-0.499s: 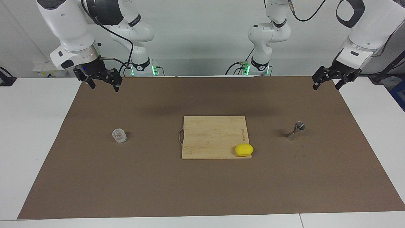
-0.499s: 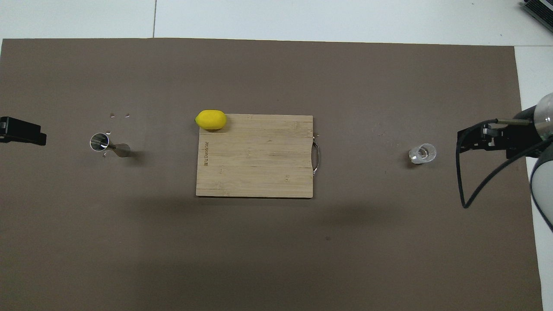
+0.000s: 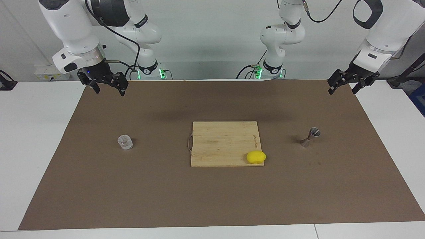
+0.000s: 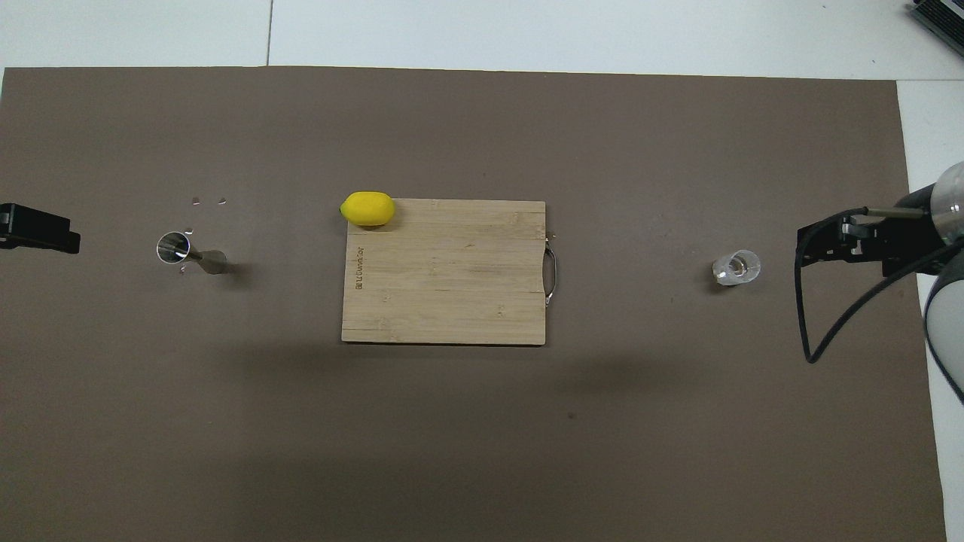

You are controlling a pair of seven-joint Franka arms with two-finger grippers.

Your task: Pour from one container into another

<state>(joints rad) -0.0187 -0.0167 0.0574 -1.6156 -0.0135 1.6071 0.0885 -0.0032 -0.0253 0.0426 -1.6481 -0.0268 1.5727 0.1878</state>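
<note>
A: Locate the glass cup [image 3: 125,142]; state handling.

B: Centre-left of the facing view, on the brown mat; likely light, rigid, breakable, slippery; grip across the side wall, mid-height. Jigger [image 3: 310,137] centre-right; narrow waist, probably tips easily.

A: Fingers?

B: Right gripper [image 3: 108,87] upper left, left gripper [image 3: 343,87] upper right; both apart, holding nothing.

The left pincer [image 4: 38,229] is cut off by the overhead view's edge.
</note>
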